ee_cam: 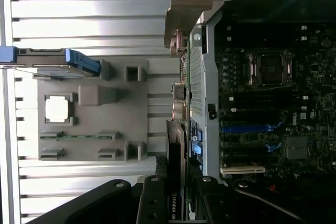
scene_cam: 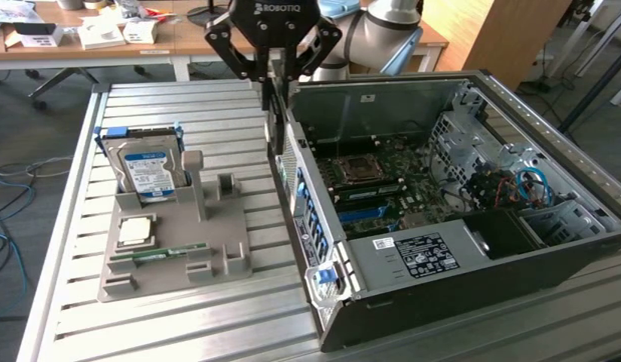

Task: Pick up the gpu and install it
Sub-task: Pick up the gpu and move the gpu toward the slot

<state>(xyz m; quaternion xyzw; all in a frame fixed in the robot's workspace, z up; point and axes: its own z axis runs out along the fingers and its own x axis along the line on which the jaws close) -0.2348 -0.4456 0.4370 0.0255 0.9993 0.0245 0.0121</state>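
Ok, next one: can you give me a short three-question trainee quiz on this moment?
1. True or false: the hard drive stands upright in the grey holder.
2. What does the end effector grip? A) a memory stick B) the gpu C) a processor
3. Is the gpu seated inside the computer case?

Key: 1 true. 2 B. 3 no; it hangs edge-on just outside the case wall.
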